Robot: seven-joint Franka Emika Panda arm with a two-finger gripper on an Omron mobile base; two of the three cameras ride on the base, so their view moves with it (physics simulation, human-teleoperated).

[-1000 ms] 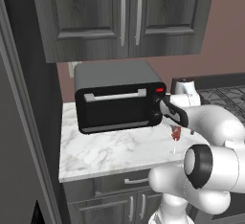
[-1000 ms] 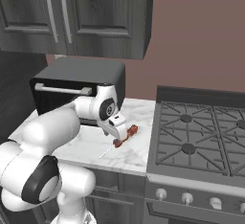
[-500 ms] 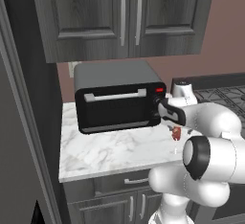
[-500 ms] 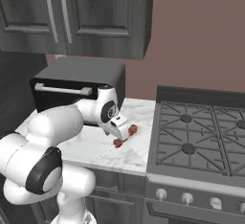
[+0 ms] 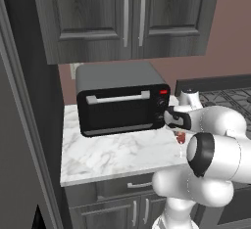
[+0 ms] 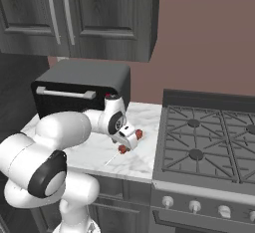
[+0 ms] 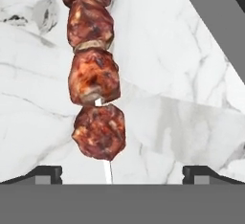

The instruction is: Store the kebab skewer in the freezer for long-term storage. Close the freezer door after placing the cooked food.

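No writing or brand can be read anywhere; the oven [image 5: 121, 104] bears only a red spot and small dark knobs at its right edge.

The skewer [image 7: 94, 74] lies flat on the marble counter [image 5: 103, 157], near the counter's stove-side end. Close up it is four reddish-brown, charred-looking meat chunks strung in a row on a thin white stick, whose bare end pokes out below the nearest chunk. From the right base view the chunks [image 6: 138, 134] show red beside my hand, with the pale stick running out toward the counter's front edge.

My claw [image 7: 122, 173] stands wide, low over the skewer; my two dark tips sit far apart, the stick end between them, and neither tip touches meat or stick. It holds nothing.

The counter is white marble with grey veins. The black oven stands at its back, door shut. Dark grey cabinets [image 5: 130, 15] hang above, a dull red wall behind, and a gas stove [image 6: 204, 140] adjoins the counter.
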